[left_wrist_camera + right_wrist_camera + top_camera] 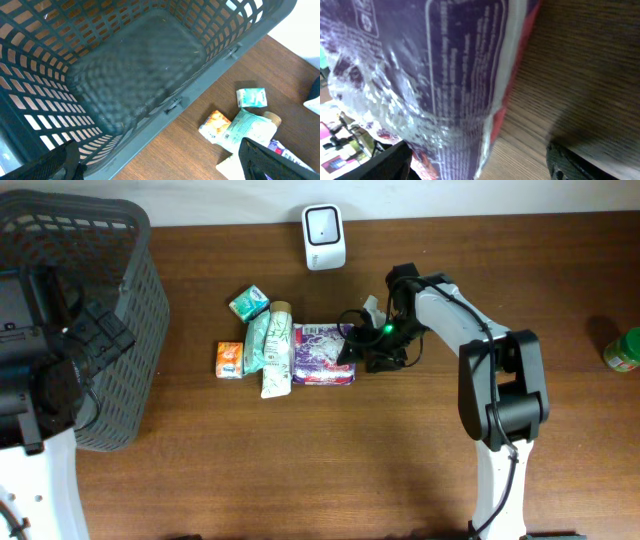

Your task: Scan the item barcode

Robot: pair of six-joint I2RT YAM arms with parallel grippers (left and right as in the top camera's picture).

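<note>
Purple packet (pixel 322 353) lies flat on the table, just in front of the white scanner (pixel 324 223). Right gripper (pixel 357 352) straddles its edge, jaws spread, nothing clamped! Left gripper (pixel 156 146) hangs wide open over the basket (pixel 125 75), well left of the scanner.

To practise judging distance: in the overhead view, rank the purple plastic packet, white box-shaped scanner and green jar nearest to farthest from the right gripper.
1. purple plastic packet, beside the right gripper.
2. white box-shaped scanner, by the table's far edge.
3. green jar, at the picture's right edge.
</note>
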